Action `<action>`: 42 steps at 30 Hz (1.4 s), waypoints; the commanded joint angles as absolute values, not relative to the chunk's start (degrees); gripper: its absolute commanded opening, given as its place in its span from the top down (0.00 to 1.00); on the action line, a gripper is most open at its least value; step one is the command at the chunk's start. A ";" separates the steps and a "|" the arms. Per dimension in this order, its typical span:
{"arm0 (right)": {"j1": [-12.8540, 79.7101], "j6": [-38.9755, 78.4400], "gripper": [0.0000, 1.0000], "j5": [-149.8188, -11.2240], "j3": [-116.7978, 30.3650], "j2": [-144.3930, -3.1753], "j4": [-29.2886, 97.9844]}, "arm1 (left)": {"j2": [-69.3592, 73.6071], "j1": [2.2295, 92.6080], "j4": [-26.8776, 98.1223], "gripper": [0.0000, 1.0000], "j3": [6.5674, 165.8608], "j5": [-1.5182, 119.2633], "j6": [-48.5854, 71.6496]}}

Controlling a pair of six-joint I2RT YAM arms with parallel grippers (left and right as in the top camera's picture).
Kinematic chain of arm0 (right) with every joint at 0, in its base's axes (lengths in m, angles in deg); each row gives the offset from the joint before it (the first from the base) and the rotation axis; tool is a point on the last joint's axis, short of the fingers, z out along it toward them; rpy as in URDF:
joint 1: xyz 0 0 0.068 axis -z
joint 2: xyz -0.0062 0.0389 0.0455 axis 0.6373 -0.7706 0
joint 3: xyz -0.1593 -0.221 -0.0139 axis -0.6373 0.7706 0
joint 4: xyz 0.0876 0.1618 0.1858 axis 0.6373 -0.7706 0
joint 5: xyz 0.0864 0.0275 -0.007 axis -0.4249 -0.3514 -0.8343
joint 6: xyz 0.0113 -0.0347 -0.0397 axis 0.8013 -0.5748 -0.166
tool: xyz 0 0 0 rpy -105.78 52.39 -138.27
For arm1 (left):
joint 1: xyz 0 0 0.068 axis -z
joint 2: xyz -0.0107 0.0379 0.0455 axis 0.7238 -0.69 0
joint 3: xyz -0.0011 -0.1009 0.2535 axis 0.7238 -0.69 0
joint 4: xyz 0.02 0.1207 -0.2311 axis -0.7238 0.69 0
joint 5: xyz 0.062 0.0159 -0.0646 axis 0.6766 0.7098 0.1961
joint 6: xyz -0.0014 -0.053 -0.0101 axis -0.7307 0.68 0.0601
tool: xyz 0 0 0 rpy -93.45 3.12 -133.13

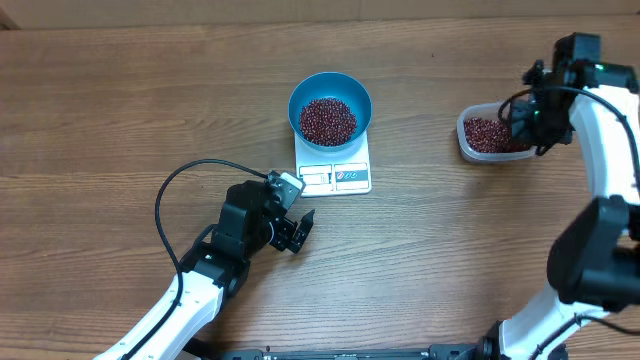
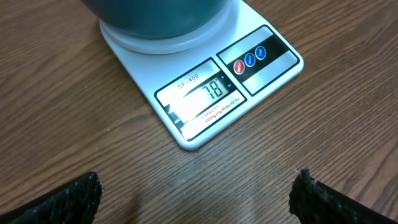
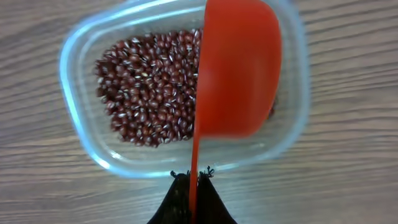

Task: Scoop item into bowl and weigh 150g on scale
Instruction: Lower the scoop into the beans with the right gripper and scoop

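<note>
Currently, L gripper is spread wide and holds nothing, on the table side nearest the scale display edge. Bowl sits on scale w/ beans heaped inside; display reads 78. R gripper is clamped on the handle of a red scoop, which hangs over the tub w/ more beans, well right of scale.

"SF-400" and "78" on the scale

You've got a clear plastic tub on the wooden tabletop, with a red scoop tilted over it.
</note>
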State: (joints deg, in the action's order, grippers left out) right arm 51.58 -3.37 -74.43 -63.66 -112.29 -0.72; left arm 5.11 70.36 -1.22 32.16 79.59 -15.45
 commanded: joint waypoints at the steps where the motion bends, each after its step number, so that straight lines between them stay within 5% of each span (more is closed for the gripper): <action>1: 51.67 -3.22 0.96 -74.02 -63.55 -115.52 -0.35 | 4.67 70.42 -1.41 0.01 32.10 79.40 -14.60; 42: 49.29 -15.41 0.96 -92.25 -63.51 -121.27 -9.55 | 4.67 70.42 -1.41 0.01 32.10 79.40 -14.60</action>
State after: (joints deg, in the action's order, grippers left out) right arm 49.61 -13.88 -88.29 -64.04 -120.15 -9.05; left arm 5.11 70.36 -1.22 32.16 79.59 -15.45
